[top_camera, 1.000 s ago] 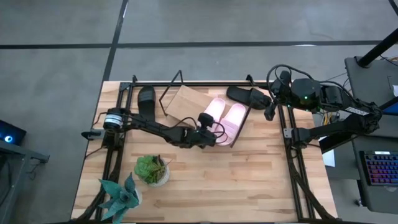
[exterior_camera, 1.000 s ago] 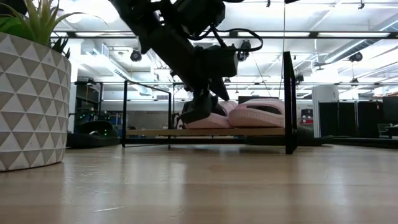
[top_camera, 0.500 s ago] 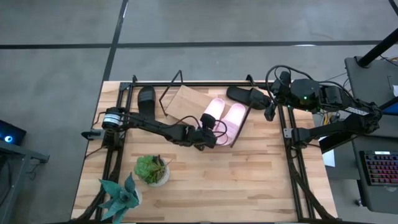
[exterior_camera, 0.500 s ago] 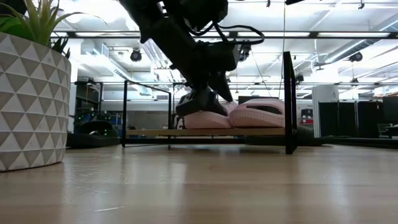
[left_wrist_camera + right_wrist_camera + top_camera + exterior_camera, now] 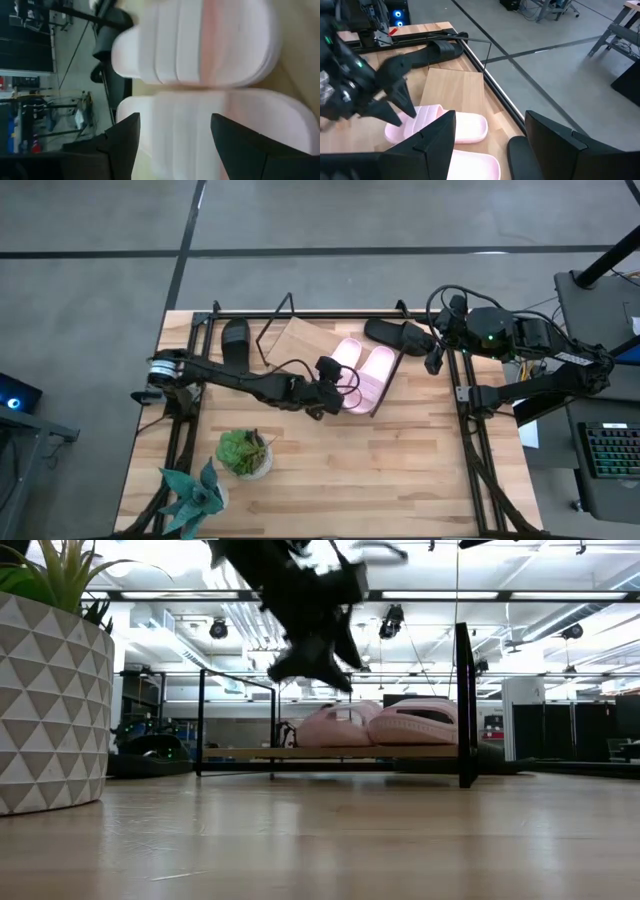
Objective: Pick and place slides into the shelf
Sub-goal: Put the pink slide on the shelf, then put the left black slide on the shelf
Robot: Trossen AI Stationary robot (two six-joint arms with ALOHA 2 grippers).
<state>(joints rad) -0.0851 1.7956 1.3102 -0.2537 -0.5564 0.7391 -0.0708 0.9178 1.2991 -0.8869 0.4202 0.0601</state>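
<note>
The left gripper point(image 5: 335, 392) hangs with fingers point(image 5: 120, 145) spread and empty, just above the near ends of the two pink slides point(image 5: 362, 373). Both pink slides lie side by side on the shelf point(image 5: 295, 343), directly ahead of this gripper. One black slide point(image 5: 235, 340) lies beyond the shelf's left end; another black slide point(image 5: 399, 334) lies just beside the right gripper point(image 5: 436, 352), whose fingers point(image 5: 432, 145) are parted and empty.

The left arm stretches from nine o'clock toward the centre, its hand point(image 5: 338, 385) raised with fingers point(image 5: 120, 145) spread apart. The right arm waits folded at two o'clock, its hand point(image 5: 432, 358) spread too.
</note>
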